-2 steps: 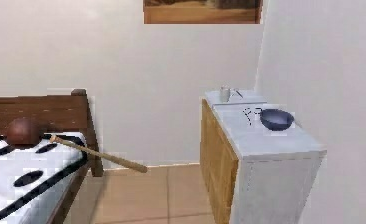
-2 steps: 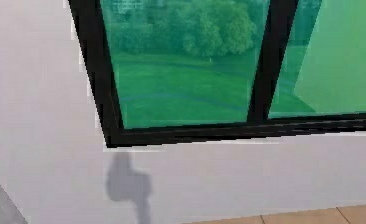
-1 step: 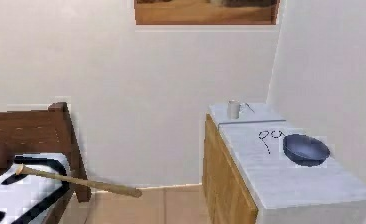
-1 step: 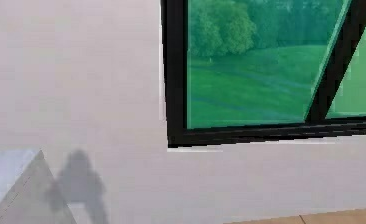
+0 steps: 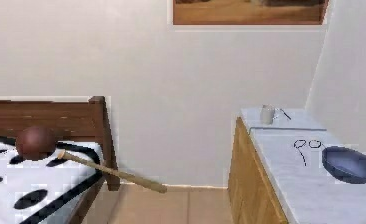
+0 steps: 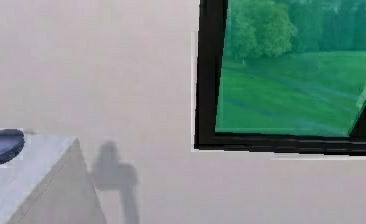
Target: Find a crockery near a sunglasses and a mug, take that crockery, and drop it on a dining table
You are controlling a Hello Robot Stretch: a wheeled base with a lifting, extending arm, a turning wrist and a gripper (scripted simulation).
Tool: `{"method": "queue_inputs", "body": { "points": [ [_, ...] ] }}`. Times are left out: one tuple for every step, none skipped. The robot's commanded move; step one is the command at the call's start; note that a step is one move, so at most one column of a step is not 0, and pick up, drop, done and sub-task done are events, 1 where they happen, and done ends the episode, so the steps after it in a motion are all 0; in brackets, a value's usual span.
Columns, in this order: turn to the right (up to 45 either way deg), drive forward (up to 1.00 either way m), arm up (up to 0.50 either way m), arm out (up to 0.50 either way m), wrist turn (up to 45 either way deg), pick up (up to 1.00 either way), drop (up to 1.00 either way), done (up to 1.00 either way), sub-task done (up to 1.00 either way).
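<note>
Bowl (image 5: 348,163): is sitting on the cabinet top (image 5: 296,190), at the right edge of the forward view, and is showing again at the lower left edge of the arm side view (image 6: 5,146).
Neighbours: sunglasses (image 5: 308,147) are lying just left of it; mug (image 5: 267,115) is standing farther up the frame, at the top's far end.
Key relation: bowl is lying far left of the arm side view's middle, so the base is likely needing to roll ahead before any reach.
Axis: bowl is round, so no long axis is mattering.
Gripper: I cannot tell its state.
Counts: one bowl, one sunglasses, one mug, one ball (image 5: 36,144), one bat (image 5: 111,172).
</note>
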Motion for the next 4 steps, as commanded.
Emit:
{"method": "queue_inputs", "body": {
  "points": [
    [0.0,0.40,0.00,0.00,0.0,0.00,0.00,0.00,0.00],
    [-21.0,0.00,0.00,0.00,0.0,0.00,0.00,0.00,0.00],
    [0.0,0.00,0.50,0.00,0.0,0.00,0.00,0.00,0.00],
    [0.0,0.00,0.38,0.00,0.0,0.00,0.00,0.00,0.00]
  ]
}}
